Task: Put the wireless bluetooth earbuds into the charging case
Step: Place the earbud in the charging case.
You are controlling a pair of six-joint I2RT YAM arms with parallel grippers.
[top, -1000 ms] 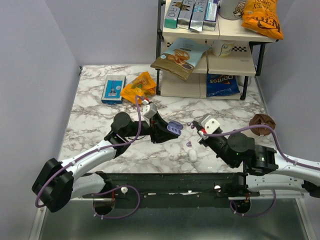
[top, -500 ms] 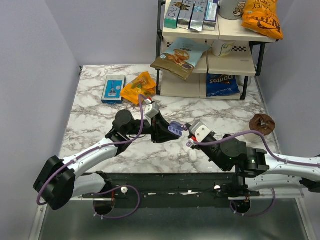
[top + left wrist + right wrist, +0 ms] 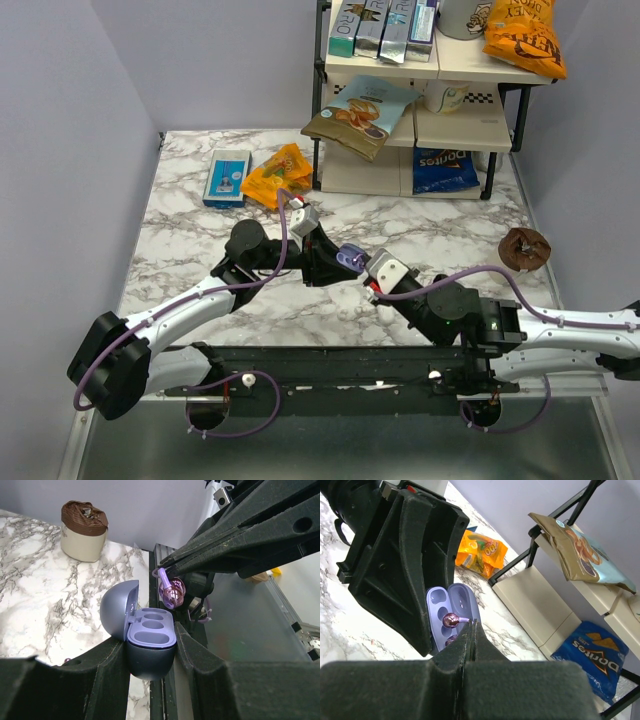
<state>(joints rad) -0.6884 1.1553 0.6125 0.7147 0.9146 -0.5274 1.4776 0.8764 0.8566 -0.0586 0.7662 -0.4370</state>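
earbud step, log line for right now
left gripper: holds open case | right gripper: pinches earbud | earbud: at case, not seated

The blue chip bag (image 3: 445,168) on the lower level of the shelf (image 3: 470,130) carries the brand name "Doritos". The same name is legible on it in the right wrist view. The teal box (image 3: 345,28) on the top level shows the letters "RO". Print on the other packages is too small to read.

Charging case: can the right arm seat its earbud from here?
Probably yes: the left gripper holds the charging case lid-open, and the earbud in the right gripper hangs close to the sockets, nothing between.
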